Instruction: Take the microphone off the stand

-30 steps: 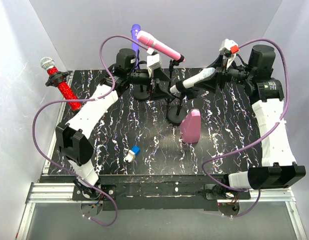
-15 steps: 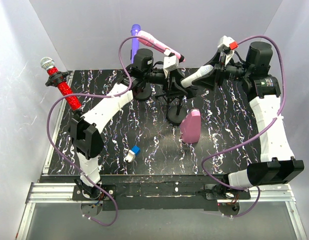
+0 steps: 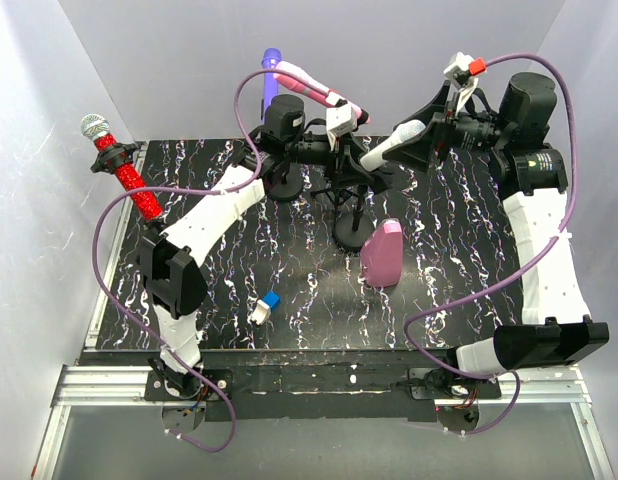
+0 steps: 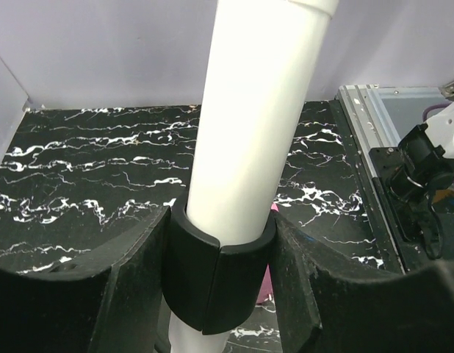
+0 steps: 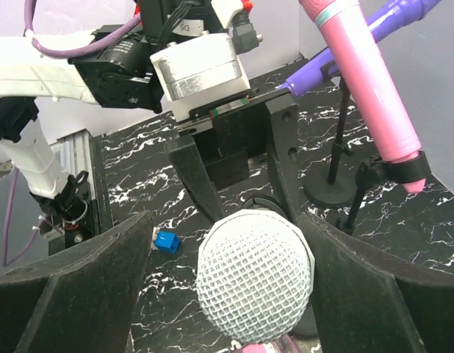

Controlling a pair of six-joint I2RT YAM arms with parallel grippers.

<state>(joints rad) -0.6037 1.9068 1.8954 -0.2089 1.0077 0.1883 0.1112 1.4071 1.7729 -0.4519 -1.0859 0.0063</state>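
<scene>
Beside stand [image 3: 346, 236], pink bottle [image 3: 382, 253] (upright), blue block [image 3: 270, 300]

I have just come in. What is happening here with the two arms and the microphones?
Both arms are working on the white microphone in the middle stand. The left tool is closed on the black clip that holds its handle. The right tool sits around the mesh head, but a firm grip is not certain. The microphone is still in the clip.
</scene>
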